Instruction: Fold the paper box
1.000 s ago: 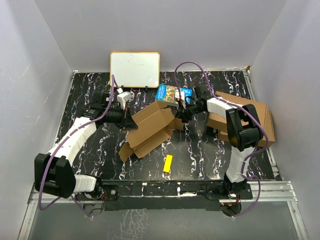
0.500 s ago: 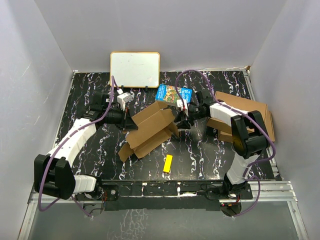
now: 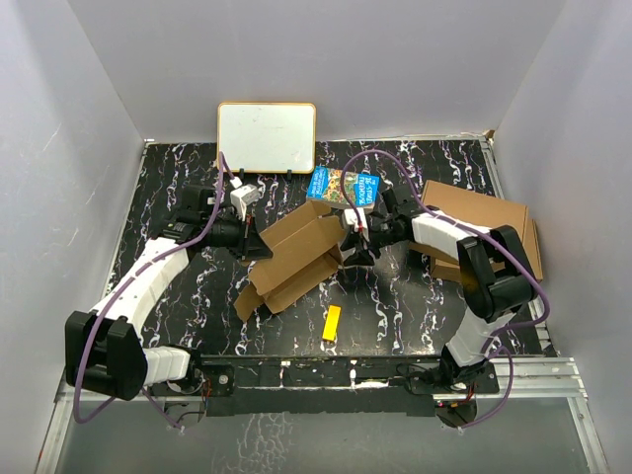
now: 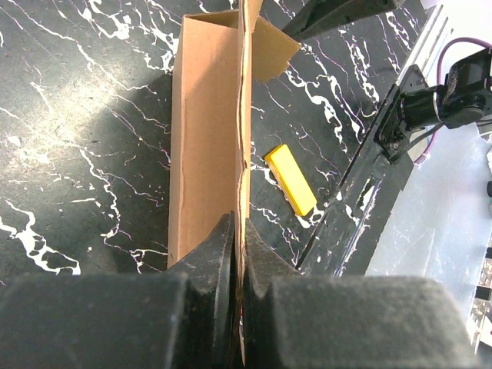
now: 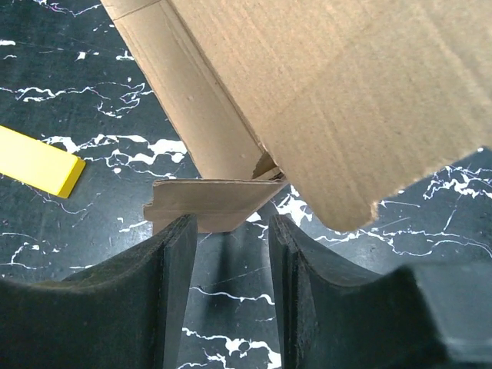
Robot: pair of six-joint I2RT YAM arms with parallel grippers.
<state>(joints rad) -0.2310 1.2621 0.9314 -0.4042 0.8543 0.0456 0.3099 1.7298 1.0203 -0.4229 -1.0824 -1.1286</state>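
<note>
The paper box (image 3: pixel 296 259) is half-formed, its end unclosed. Left claw (image 4: pixel 238 231) pinches one wall; right claw (image 5: pixel 231 231) gapes apart, an untucked flap (image 5: pixel 204 204) just ahead.

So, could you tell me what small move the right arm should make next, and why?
Probably ease the right gripper forward and close on the small flap: its jaws stand open with that flap just ahead, ungripped, while the left gripper is shut on a panel edge of the paper box, steadying it.
</note>
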